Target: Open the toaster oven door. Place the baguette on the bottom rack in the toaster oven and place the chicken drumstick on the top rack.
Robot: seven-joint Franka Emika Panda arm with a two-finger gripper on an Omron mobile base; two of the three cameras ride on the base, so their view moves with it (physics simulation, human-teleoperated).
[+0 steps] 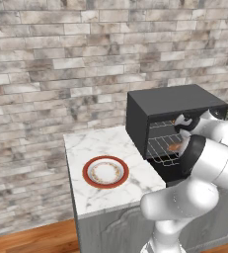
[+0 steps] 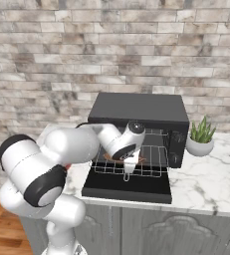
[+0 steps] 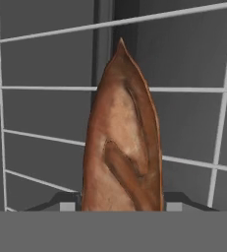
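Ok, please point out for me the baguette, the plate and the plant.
baguette (image 3: pixel 122 147), hand view, middle of its crust
plate (image 1: pixel 105 172), left base view, pale centre
plant (image 2: pixel 202 130), right base view, green leaves

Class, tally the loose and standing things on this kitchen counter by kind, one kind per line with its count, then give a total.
Toaster oven: 1
Wire racks, top rack and bottom rack: 2
Baguette, between the pincer tips: 1
Red-rimmed plate: 1
Potted plant: 1
Total: 6

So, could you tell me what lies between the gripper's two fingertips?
The baguette stands between them in the hand view, above the wire rack.
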